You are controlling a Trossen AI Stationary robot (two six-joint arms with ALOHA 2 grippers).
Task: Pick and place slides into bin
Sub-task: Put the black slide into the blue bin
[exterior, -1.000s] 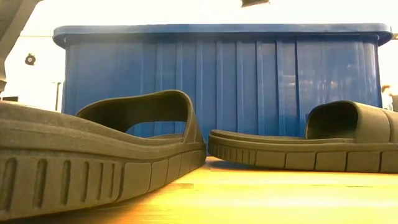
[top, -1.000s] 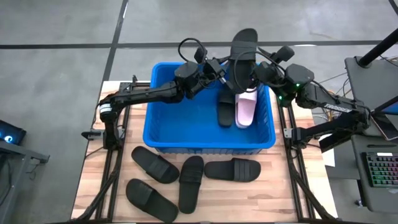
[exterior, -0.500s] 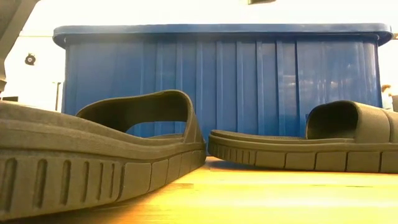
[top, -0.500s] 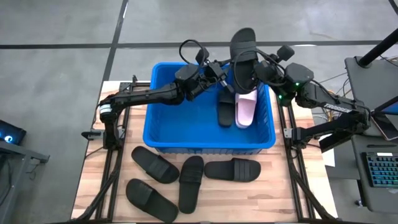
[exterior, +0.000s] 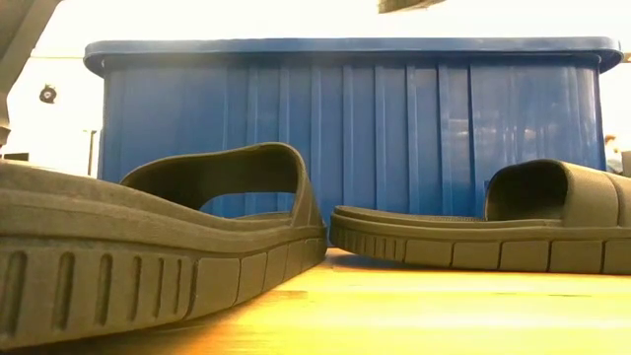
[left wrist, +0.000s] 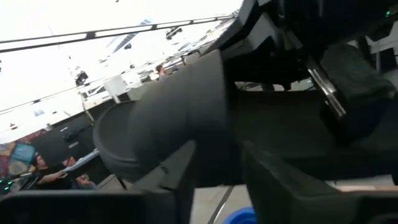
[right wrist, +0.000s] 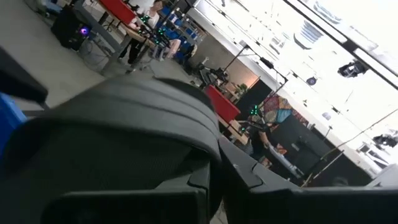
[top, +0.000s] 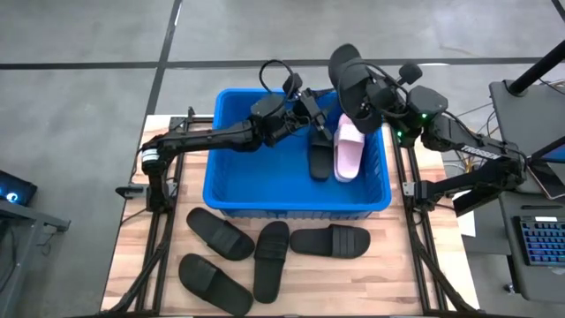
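The blue bin [top: 238, 177] stands at the table's middle and also shows in the low view [exterior: 345, 128]. A black slide [top: 320, 159] and a pale pink slide [top: 348, 150] lie in its right part. My right gripper [top: 369, 93] is shut on another black slide [top: 350, 71], held high over the bin's far right corner. That slide fills the right wrist view [right wrist: 124, 124] and shows in the left wrist view [left wrist: 174, 118]. My left gripper [top: 313, 102] is open over the bin's far rim, just left of the held slide. I cannot tell whether it touches the slide. My right gripper holds the black slide at its wide strap [right wrist: 186, 118], coming from the table's right side. The slide itself hides where the fingers meet it. The slide is lifted clear above the bin, tilted, with one end toward the far edge and the other over the pink slide.
Several black slides lie on the wood in front of the bin [top: 219, 234] [top: 271, 259] [top: 331, 240] [top: 214, 281]. Two of them fill the low view [exterior: 148, 247] [exterior: 513, 222]. A desk with a keyboard [top: 538, 243] stands to the right.
The held slide has turned in my right gripper. Its near end has swung toward the table's right edge, over the pink slide. My left gripper has drawn back a little from the slide, toward the near edge.
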